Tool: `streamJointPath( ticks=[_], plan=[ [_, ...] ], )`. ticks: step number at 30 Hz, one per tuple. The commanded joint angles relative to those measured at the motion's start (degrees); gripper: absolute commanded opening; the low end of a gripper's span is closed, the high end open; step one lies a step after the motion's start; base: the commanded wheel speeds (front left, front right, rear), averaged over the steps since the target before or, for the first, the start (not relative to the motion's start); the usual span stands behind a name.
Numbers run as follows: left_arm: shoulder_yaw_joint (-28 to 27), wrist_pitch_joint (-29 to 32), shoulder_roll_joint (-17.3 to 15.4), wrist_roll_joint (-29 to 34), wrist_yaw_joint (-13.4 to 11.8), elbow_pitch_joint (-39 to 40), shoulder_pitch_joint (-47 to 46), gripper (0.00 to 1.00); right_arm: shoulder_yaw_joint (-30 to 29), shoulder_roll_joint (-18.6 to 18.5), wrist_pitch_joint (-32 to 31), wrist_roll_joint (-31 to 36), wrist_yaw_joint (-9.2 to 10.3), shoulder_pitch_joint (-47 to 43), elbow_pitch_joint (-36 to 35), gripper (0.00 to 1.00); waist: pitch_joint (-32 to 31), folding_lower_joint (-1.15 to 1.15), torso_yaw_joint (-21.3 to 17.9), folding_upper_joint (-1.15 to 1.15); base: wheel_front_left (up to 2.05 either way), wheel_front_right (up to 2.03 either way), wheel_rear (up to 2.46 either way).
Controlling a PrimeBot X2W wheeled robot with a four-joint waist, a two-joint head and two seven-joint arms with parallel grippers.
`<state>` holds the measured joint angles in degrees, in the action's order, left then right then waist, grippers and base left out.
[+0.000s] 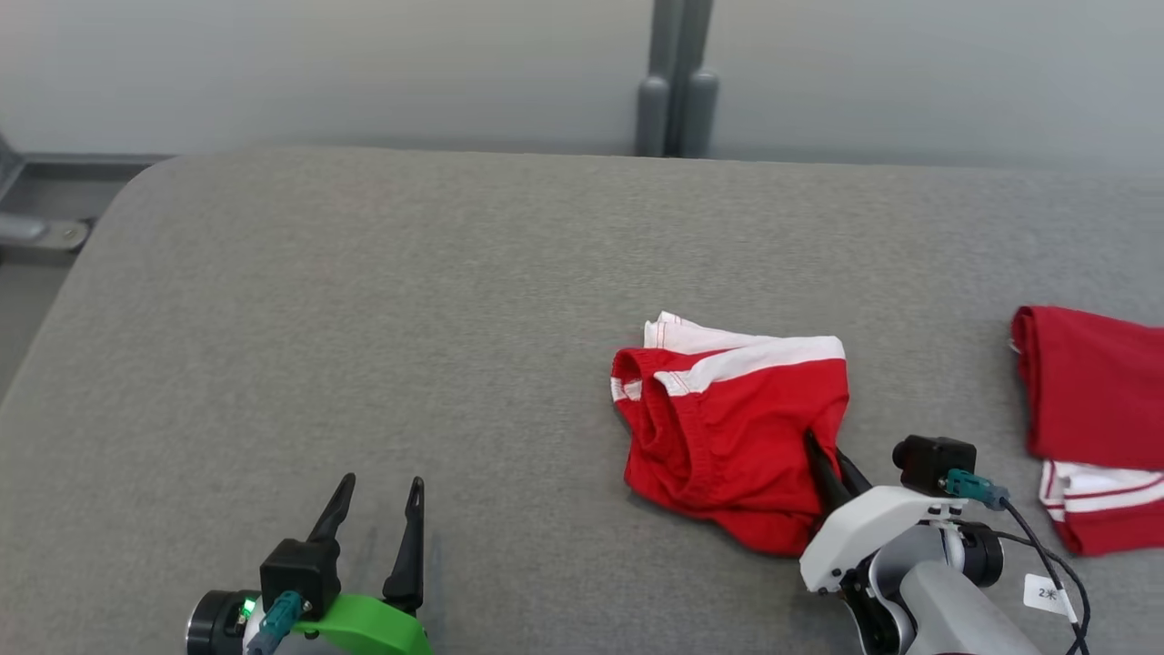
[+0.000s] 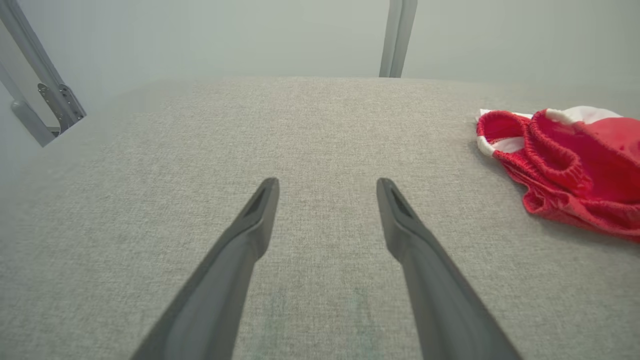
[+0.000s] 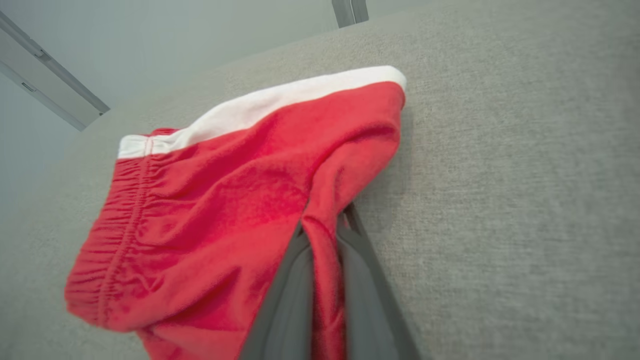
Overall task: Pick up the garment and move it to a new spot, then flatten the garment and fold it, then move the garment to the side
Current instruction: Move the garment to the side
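The garment (image 1: 727,428) is a pair of red shorts with white bands, lying crumpled on the grey padded table (image 1: 409,318), right of centre. My right gripper (image 1: 823,452) is shut on a fold at the garment's right edge; in the right wrist view red cloth (image 3: 225,210) is pinched between the two dark fingers (image 3: 285,310). The garment's elastic waistband (image 2: 555,165) shows at the right of the left wrist view. My left gripper (image 1: 380,491) stands open at the table's near left, its fingers (image 2: 250,240) apart above bare fabric, well clear of the garment.
A second red and white garment (image 1: 1096,418) lies at the table's right edge. Grey posts (image 1: 675,82) rise behind the table's far edge, and a metal bracket (image 1: 36,227) sits off the far left corner. Bare grey surface spreads across the left and far side.
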<state>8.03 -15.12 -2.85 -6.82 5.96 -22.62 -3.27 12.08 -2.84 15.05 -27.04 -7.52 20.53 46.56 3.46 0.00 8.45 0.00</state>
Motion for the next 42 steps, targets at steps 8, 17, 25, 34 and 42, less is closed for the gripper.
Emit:
streamJointPath(
  ticks=[8, 17, 25, 34, 42],
  plan=[
    [-0.01, 0.05, -0.15, -2.0, -1.39, 0.76, -0.75, 1.0, 2.86, -0.18, 0.15, 0.71, 0.08, -1.75, -0.86, 0.0, -1.8, 0.0, -23.15, 0.0, 0.0, 0.0, 0.0],
    [0.44, 0.05, -0.16, -2.04, -0.93, 1.09, -2.2, 1.0, 6.98, -0.15, 0.14, -1.8, 0.08, -2.14, -1.84, 0.0, -0.03, 0.0, -31.96, 0.0, 0.0, 0.0, 0.0],
    [1.0, 0.05, -0.19, -0.35, -0.16, 1.55, -4.31, 1.0, 8.71, -0.1, 0.15, -1.54, 0.08, -1.33, -2.56, 0.0, 2.93, 0.0, -33.49, 0.0, 0.0, 0.0, 0.0],
    [1.8, 0.05, -0.23, 0.97, 0.7, 1.46, -6.44, 1.0, 12.2, -1.53, 0.15, 5.07, 0.08, 8.09, -4.73, 0.0, 6.86, 0.0, -28.48, 0.0, 0.0, 0.0, 0.0],
    [1.66, 0.05, -0.21, 1.43, 1.05, 1.74, -7.21, 1.0, 12.23, -8.31, 0.15, 6.09, 0.08, 17.56, -2.53, 0.0, 8.4, 0.0, -24.1, 0.0, 0.0, 0.0, 0.0]
  ],
)
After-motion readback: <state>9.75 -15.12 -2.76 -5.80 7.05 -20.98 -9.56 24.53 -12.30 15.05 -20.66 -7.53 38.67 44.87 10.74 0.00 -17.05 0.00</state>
